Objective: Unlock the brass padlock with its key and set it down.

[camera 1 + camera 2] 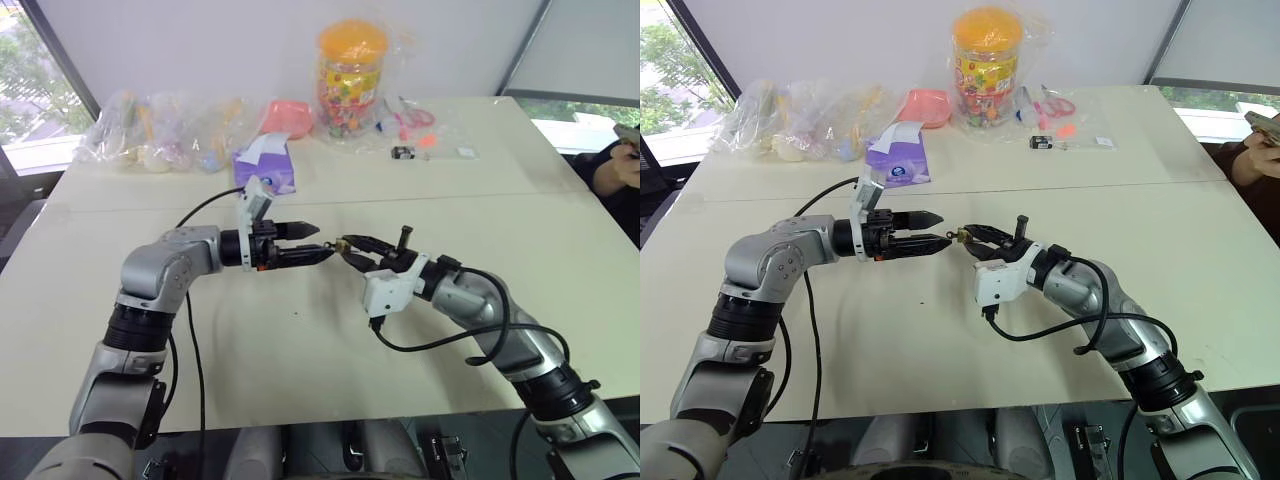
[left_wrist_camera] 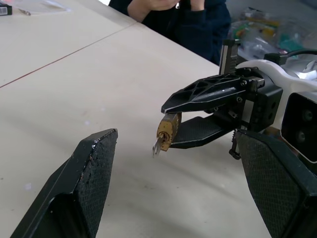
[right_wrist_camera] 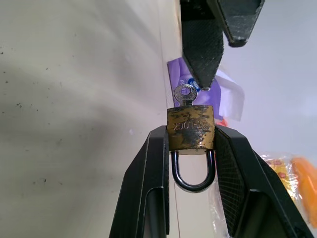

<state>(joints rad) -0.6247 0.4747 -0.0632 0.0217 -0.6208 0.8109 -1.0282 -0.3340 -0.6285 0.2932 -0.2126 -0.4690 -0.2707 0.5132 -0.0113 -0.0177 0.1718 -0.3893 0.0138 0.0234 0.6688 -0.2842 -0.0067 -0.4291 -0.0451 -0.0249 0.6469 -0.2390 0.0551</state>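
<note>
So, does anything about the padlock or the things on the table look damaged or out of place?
The brass padlock, clamped in the right gripper, has a worn, blotchy face. Its key sits in the keyhole, with the open left gripper just off it. Otherwise nothing stands out.

Pale table (image 1: 300, 340), far-edge clutter: candy jar (image 1: 351, 80), plastic bags (image 1: 160, 130), purple packet (image 1: 265, 168).

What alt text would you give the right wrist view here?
The right gripper pinches a brass padlock between its black fingers, shackle toward the camera and a key in its far end. The left gripper is open just beyond, above a pale table.
</note>
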